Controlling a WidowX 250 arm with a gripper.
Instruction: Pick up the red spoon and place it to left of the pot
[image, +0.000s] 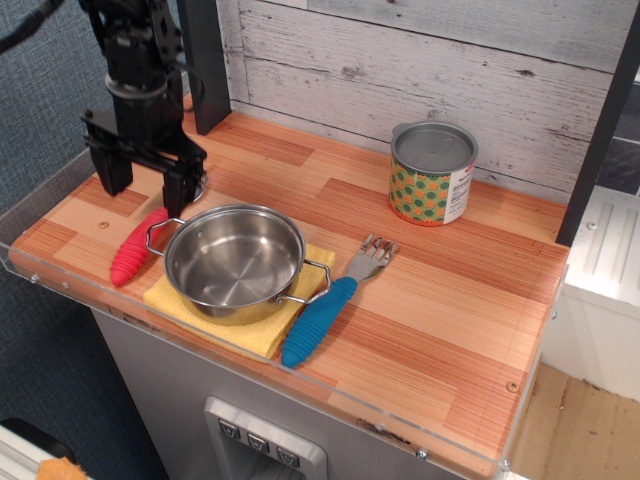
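You can see the red spoon (139, 246) lying flat on the wooden surface (440, 300), just to the left of the pot (234, 262), with its red handle pointing toward the front edge. The pincer (146, 176) hangs above the spoon's far end with its two fingers spread wide apart, and it holds nothing. The pot sits on a yellow cloth (270, 330), a blue fork (328, 304) lies just to its right, and a tin can (431, 173) stands near the back wall.
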